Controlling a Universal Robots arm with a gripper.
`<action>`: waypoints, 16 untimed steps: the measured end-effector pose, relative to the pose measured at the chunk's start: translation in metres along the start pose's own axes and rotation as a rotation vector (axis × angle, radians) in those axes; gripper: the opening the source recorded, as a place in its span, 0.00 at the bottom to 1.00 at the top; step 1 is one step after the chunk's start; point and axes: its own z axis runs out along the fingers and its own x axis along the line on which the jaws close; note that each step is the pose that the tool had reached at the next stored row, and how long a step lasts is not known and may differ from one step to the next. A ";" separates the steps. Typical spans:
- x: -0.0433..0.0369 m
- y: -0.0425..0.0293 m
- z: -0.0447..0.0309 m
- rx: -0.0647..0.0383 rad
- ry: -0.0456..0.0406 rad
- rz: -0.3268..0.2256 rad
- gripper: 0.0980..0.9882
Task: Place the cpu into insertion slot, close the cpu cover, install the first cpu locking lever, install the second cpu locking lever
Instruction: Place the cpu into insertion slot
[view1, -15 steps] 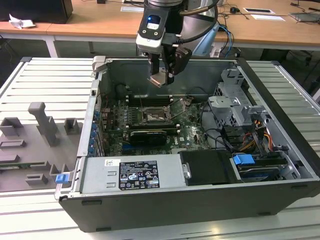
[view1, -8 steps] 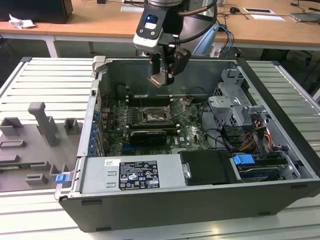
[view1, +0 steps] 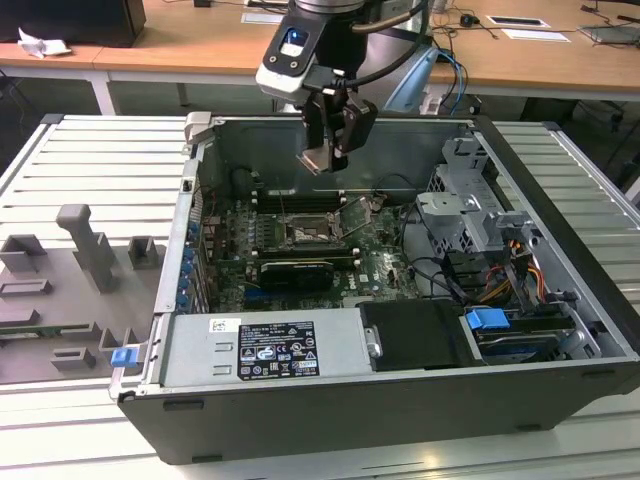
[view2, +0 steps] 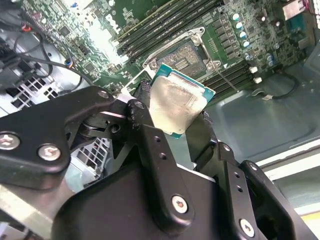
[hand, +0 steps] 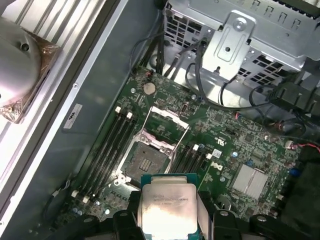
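— Where is the cpu (hand: 167, 210)?
— In the gripper (view1: 325, 155). Its pale metal top and green rim show in both wrist views, with a black finger (view2: 150, 140) against each of two opposite edges.
— So the jaws are clamped on it?
— Yes, they grip the chip and hold it in the air inside the open case (view1: 560, 300).
— And the slot (hand: 145, 161)?
— It is bare, set in the green board (view1: 385, 262). It lies below the chip and apart from it. In the exterior view the gripper hangs above the slot, near the case's far wall.
— The cover (hand: 169, 121)?
— It is swung up off the slot, on the side toward the metal drive cage (hand: 240, 45).
— Anything beside the slot?
— Memory slots (hand: 107, 145) run along two of its sides.
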 end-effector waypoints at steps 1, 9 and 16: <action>0.0000 0.0000 0.0001 0.000 -0.0009 0.010 0.48; 0.0000 -0.0001 0.0013 -0.001 -0.0050 0.055 0.48; 0.0000 -0.0003 0.0033 -0.003 -0.0129 0.144 0.48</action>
